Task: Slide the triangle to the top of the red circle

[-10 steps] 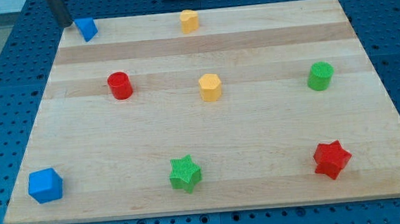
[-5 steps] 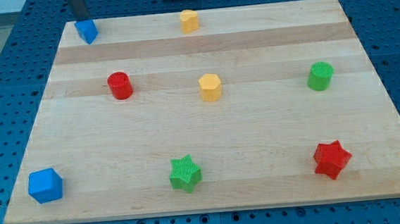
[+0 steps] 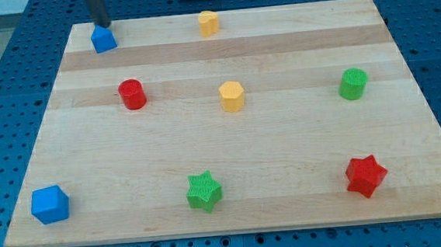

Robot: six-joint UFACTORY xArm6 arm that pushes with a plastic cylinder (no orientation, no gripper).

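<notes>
My tip point(image 3: 102, 26) just behind blue triangle point(image 3: 103, 40)

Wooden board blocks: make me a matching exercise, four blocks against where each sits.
Blocks:
1. blue triangle block
2. blue cube block
3. red star block
4. green cylinder block

Places:
A. view's bottom right
B. view's top left, just in front of my tip
C. view's right edge, mid-height
D. view's bottom left corner

Pairs: 1-B, 2-D, 3-A, 4-C

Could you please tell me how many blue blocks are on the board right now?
2: the blue triangle at the view's top left, my tip just behind it, and the blue cube at the bottom left. None seems hidden.
</notes>
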